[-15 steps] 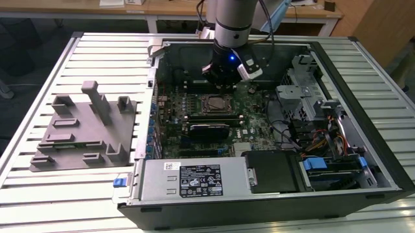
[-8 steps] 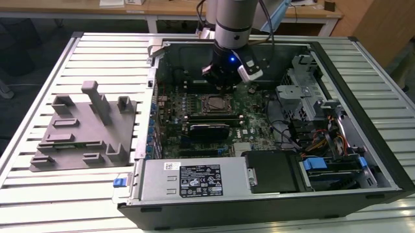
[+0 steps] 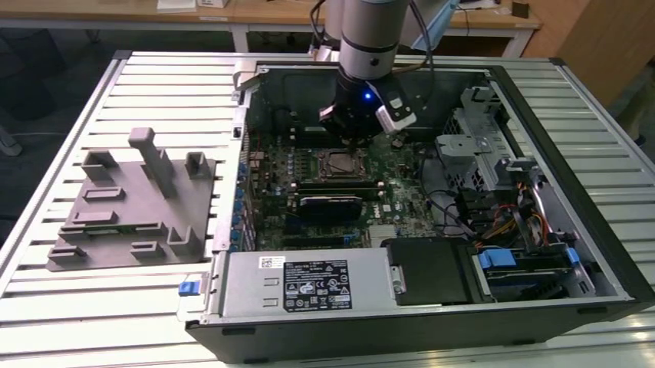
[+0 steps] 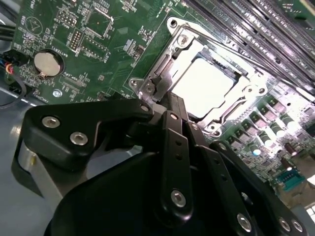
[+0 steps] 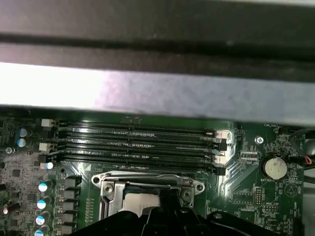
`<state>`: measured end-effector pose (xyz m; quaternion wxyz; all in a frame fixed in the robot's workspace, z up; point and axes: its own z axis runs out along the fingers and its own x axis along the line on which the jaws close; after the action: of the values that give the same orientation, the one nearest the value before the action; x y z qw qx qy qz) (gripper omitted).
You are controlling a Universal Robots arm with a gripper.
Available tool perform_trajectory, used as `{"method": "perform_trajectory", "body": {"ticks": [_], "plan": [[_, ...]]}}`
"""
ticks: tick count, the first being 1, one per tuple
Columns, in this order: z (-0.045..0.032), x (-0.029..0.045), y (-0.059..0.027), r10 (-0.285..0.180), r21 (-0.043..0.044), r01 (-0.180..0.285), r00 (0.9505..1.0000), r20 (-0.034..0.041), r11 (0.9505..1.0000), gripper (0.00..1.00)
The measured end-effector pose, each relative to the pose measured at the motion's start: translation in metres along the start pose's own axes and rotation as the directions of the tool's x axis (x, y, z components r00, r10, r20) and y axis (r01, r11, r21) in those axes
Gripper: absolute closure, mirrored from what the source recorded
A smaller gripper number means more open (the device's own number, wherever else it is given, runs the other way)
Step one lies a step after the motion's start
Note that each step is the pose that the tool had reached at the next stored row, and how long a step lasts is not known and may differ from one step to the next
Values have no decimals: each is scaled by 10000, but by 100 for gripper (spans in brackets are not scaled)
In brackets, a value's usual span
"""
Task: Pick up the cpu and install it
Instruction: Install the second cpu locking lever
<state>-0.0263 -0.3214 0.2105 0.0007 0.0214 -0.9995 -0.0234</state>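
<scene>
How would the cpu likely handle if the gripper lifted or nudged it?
The cpu is a flat metal-topped square, so probably stiff and unlikely to roll. Its shiny top suggests slipperiness. Seated inside the socket frame, it likely resists sideways pushes.

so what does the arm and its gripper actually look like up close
The arm is a round silver-grey tube with a black wrist section carrying a small blue light and a white boxy module on its side. In the second wrist view the gripper is matte black, built of flat linked bars joined by silver round-headed screws.
</scene>
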Motion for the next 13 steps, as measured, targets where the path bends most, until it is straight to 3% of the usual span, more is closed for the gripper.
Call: {"method": "perform_trajectory", "body": {"ticks": [7, 13], "plan": [[-198, 0, 7, -2, -1, 2, 10000, 1, 10000, 89], [-207, 1, -25, -2, -2, 2, 10000, 1, 10000, 89]]}}
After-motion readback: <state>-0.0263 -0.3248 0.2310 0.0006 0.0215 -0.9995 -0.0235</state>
